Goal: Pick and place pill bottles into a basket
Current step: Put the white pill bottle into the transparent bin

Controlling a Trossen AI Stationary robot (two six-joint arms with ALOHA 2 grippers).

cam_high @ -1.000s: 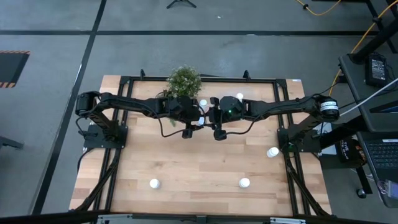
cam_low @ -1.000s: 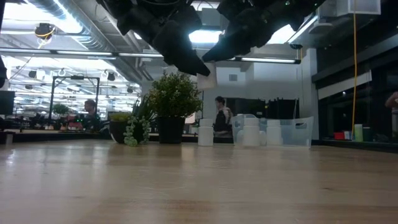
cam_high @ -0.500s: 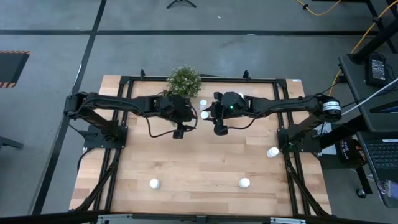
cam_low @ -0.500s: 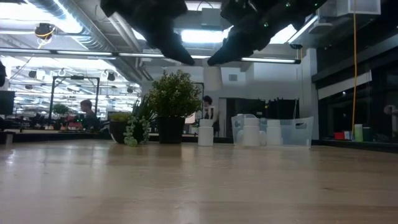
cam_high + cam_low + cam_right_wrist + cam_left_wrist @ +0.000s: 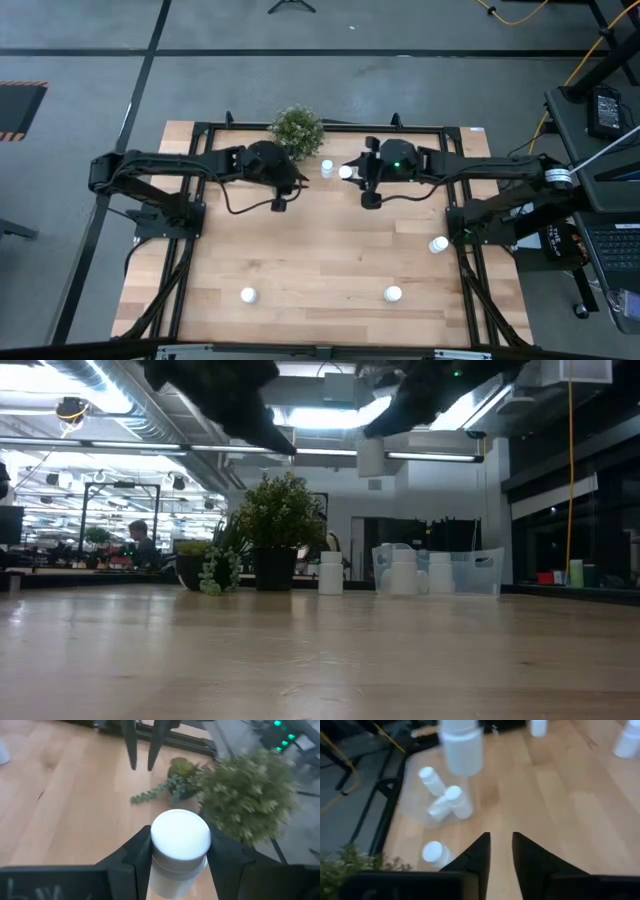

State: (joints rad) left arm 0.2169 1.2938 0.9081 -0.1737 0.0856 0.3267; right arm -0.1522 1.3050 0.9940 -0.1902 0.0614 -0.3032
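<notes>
At the front of the bench, well apart from the basket, stand a first loose bottle and a second loose bottle. A third loose bottle stands nearer to the basket, on its right side.

Further back, the left pincer hangs in the air on the left side of the basket. Its fingers have only a narrow gap between them and they hold nothing.

The right pincer is closed on the held bottle, high above the bench and about over the left rim of the basket. The long axis of this bottle is close to vertical, and its cap points up.

In the basket some stored bottles already lie; at least one is on its side. Just left of the basket a standing bottle waits on the bench, and beyond it is the potted plant.

I think the danger is in the release. The held bottle looks over the rim and not over the middle, so if it drops here it may hit the rim and fall outside. The drop is also high: it could land on the stored bottles, bounce, and roll out of the shallow basket.
</notes>
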